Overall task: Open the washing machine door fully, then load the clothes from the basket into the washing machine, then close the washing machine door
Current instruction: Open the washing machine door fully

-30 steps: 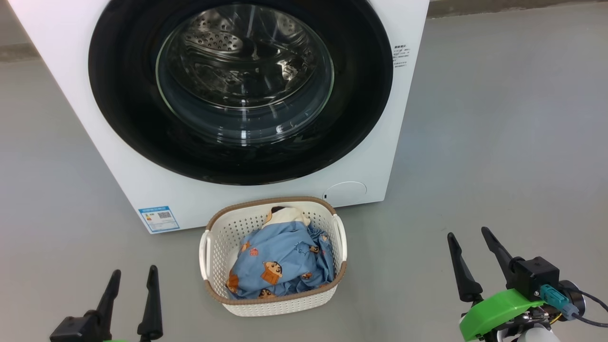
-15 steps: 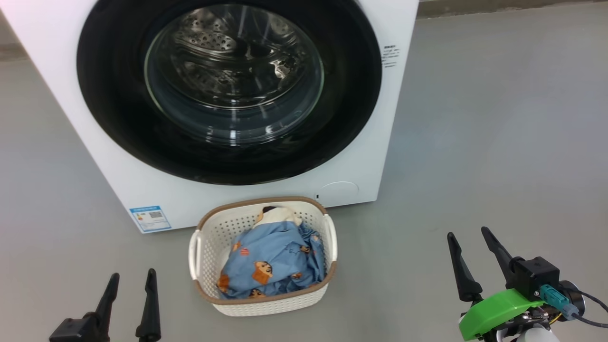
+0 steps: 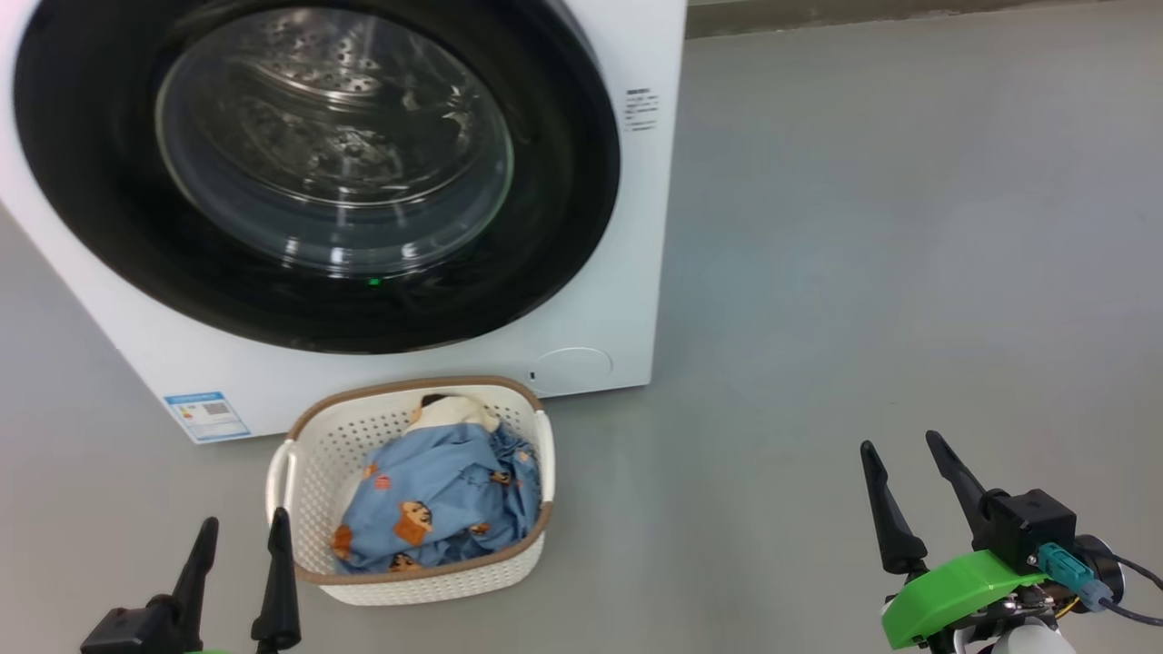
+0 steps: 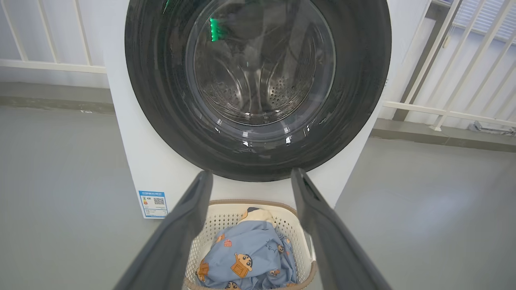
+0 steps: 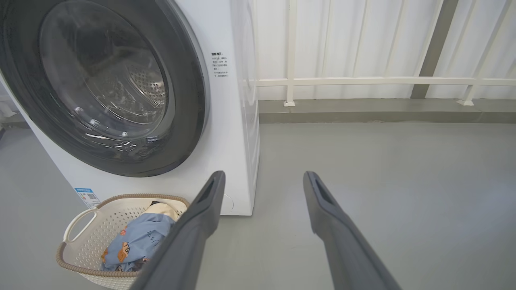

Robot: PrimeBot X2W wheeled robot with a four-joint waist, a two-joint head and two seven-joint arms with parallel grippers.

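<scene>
The white washing machine (image 3: 600, 300) stands ahead with its round black-ringed door (image 3: 554, 182) shut flat against the front, the steel drum showing through the glass. On the floor just before it sits the cream basket (image 3: 300, 472), holding light-blue printed clothes (image 3: 436, 500) and a cream piece (image 3: 454, 413). My left gripper (image 3: 241, 531) is open at the lower left, close to the basket's near left corner and apart from it. Open too is my right gripper (image 3: 899, 442), low at the right, over bare floor well right of the machine. The left wrist view shows the door (image 4: 363, 80) and clothes (image 4: 250, 257).
Grey floor (image 3: 863, 272) spreads wide to the right of the machine. A white railing (image 5: 363, 81) with pale curtains runs along the back wall above a low grey kerb. A blue sticker (image 3: 206, 414) and a round flap (image 3: 571, 368) mark the machine's lower front.
The head camera has swung to the right, so machine and basket sit further left in the picture. Both grippers have moved along with the camera and stay open.
</scene>
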